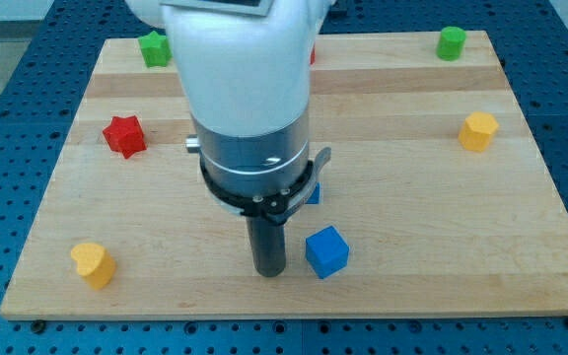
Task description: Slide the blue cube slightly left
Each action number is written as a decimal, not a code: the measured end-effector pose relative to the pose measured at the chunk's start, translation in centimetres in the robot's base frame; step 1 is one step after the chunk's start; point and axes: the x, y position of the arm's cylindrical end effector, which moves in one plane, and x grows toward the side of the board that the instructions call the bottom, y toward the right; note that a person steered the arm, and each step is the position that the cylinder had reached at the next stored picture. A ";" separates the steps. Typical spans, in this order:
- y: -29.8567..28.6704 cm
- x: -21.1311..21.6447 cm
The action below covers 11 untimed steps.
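The blue cube (326, 251) sits on the wooden board (412, 207) near the view's bottom, right of centre. My tip (269, 271) rests on the board just to the cube's left, a small gap apart. A second blue block (313, 192) peeks out behind the arm's body, above the cube; its shape is mostly hidden.
A red star-shaped block (124, 135) lies at the left. A yellow block (93, 264) is at the bottom left, another yellow block (478, 131) at the right. Green blocks sit at the top left (154, 48) and top right (451, 42). A red sliver (313, 55) shows behind the arm.
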 end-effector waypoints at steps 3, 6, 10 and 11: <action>2.0 -4.3; 10.7 -4.8; 7.2 -1.0; 6.8 -0.9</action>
